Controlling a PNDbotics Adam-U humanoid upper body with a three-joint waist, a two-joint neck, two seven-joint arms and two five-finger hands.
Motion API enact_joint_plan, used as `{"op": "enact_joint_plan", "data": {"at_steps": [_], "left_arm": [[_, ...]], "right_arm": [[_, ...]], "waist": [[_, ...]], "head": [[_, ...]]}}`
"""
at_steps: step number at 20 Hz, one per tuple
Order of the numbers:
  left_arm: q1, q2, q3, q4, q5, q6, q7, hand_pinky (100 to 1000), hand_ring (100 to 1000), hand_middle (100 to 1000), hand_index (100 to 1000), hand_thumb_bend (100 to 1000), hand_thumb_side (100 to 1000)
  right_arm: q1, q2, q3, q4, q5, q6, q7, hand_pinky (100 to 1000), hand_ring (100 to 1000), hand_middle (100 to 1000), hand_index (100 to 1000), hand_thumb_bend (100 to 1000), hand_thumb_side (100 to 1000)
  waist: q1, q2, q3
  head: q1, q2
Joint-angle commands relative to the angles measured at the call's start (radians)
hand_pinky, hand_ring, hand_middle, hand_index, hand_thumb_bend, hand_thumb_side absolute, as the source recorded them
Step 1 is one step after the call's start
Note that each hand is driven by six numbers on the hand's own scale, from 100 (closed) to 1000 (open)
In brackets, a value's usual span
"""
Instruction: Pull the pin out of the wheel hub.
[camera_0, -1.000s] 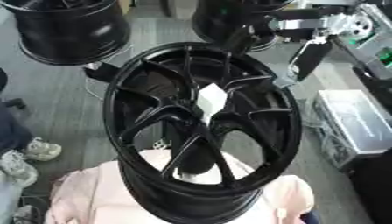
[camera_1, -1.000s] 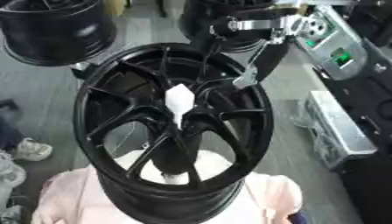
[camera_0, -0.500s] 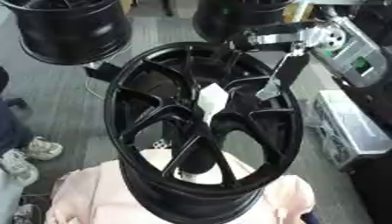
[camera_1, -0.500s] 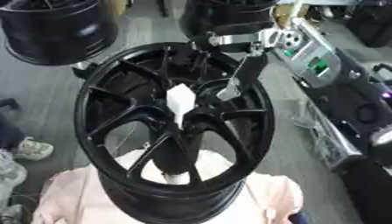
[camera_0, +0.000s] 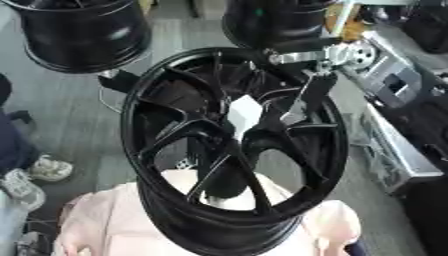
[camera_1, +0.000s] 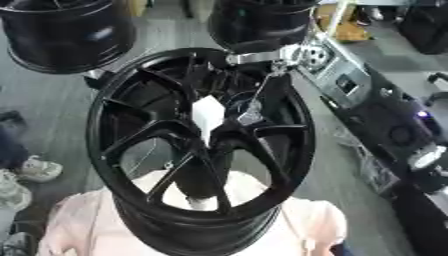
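Reaching in from the upper right, the right hand (camera_0: 306, 95) hangs over the hub (camera_0: 232, 145), fingers straight, holding nothing. A white pin (camera_0: 242, 114) stands at the hub's centre. Next, I think, close on it and pull.

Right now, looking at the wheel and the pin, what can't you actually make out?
- Right hand: blurred over the wheel; in both eye views I cannot tell whether its fingers are open or curled.
- White pin at the hub: its lower end is hidden among the spokes.
- Contact between the right hand and the pin: this much is clear, none.
- Left hand: in neither view.
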Motion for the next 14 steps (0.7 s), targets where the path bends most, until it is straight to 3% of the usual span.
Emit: {"op": "enact_joint_plan", "data": {"at_steps": [1, 14], "left_arm": [[-0.012, 0.023, -0.004, -0.014, -0.003, -0.002, -0.004, 699, 621, 604, 641, 253, 708], [-0.014, 0.021, -0.005, -0.014, -0.002, -0.002, -0.008, 700, 622, 604, 642, 249, 710]], "right_arm": [[-0.019, 0.001, -0.012, 0.017, 0.023, -0.098, 0.087, 778, 771, 826, 906, 368, 295], [-0.013, 0.048, -0.007, 0.084, 0.051, -0.119, 0.087, 768, 749, 796, 888, 369, 283]], "waist": [[0.005, -0.007, 0.001], [0.005, -0.005, 0.005]], "head": [[-0.005, -0.002], [-0.007, -0.002]]}}
